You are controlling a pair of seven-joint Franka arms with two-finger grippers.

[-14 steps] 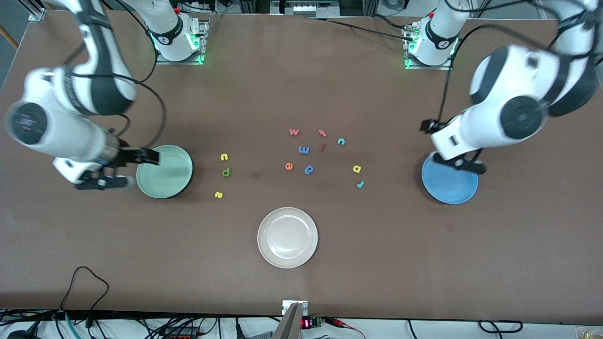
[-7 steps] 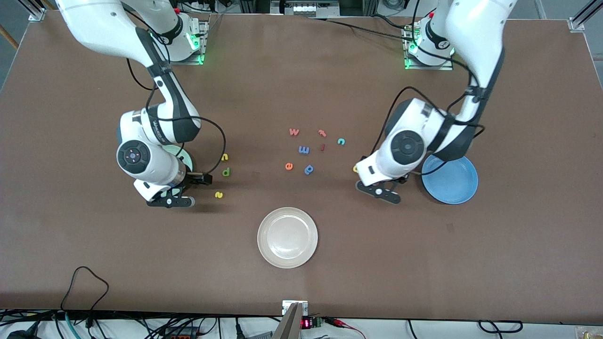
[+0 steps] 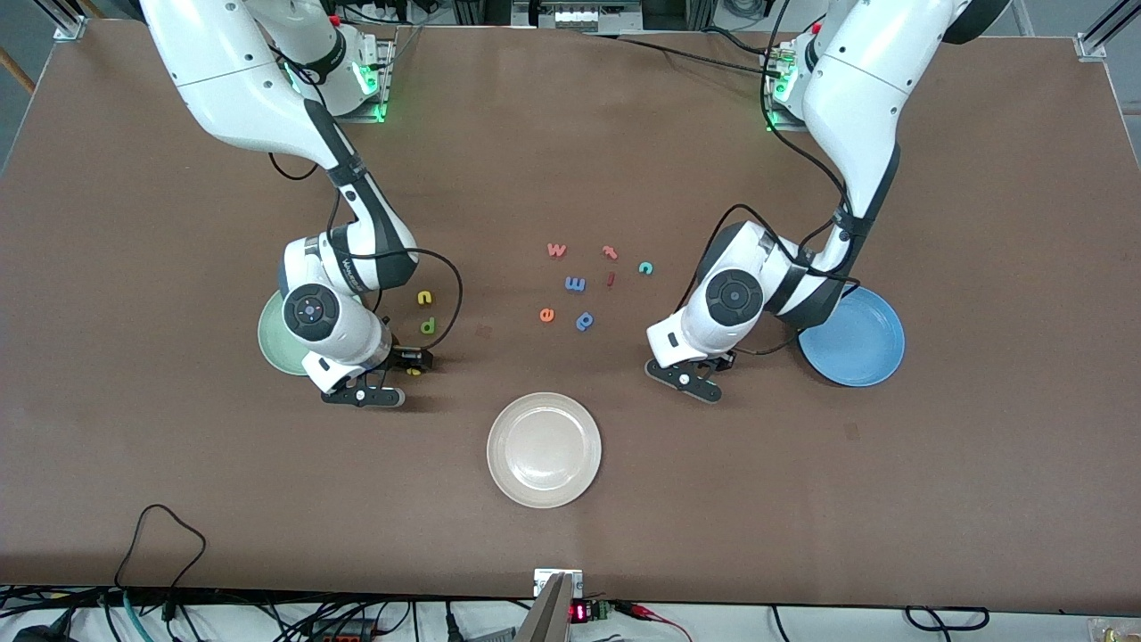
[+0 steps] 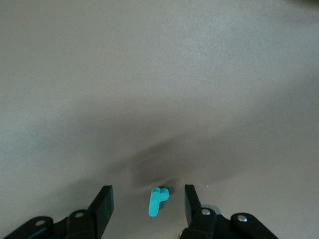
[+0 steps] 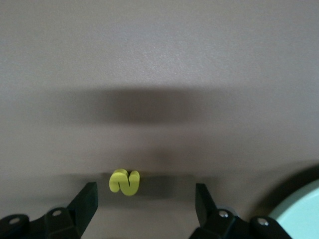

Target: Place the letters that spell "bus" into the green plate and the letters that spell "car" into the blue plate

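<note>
While the left gripper [image 4: 147, 205] stood open low over the brown table [image 3: 802, 499], the tiny teal foam letter r [image 4: 158, 200] lay flat between its fingers, its long stem running along the gap. The right gripper [image 5: 145, 200], open too, had the tiny yellow foam letter s [image 5: 124, 181] lying between its fingers, closer to one, beside the round pale green plate [image 5: 301, 211].

Table [image 3: 178, 464] is plain brown. Green plate [image 3: 270, 339] is pale mint, blue plate [image 3: 860, 343] bright sky blue, third plate [image 3: 544, 450] off-white. The s [image 5: 124, 182] is yellow, r [image 4: 158, 200] teal, c [image 3: 645, 267] teal too, u [image 3: 424, 298] yellow, b [image 3: 428, 326] dark green (p [image 3: 585, 320] is blue, e [image 3: 546, 314] orange). Arms are white with black joints.
</note>
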